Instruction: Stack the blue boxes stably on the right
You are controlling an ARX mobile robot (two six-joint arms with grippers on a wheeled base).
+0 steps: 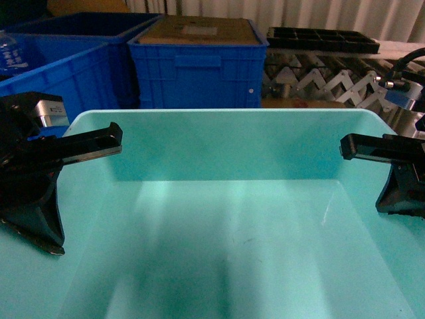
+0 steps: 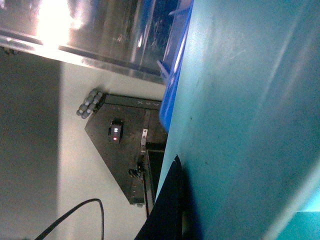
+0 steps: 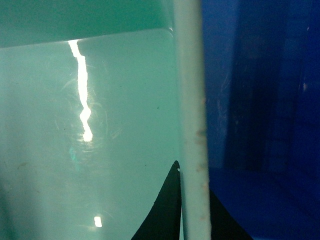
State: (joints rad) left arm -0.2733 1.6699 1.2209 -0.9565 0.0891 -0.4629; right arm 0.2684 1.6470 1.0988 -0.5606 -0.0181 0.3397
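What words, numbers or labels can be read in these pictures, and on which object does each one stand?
None can be read.
Pale label on the brown lid of the ribbed crate: too blurred.
Faint marks on the black base in the left wrist view: too small.
Turquoise bin: no text shows.

Readable text: none in any of the three views.
Pale label on the brown cardboard sheet (image 1: 199,30) atop the ribbed dark-blue plastic crate (image 1: 197,73): too blurred to read.
Small black device with lit dots (image 2: 116,132): no legible marks.
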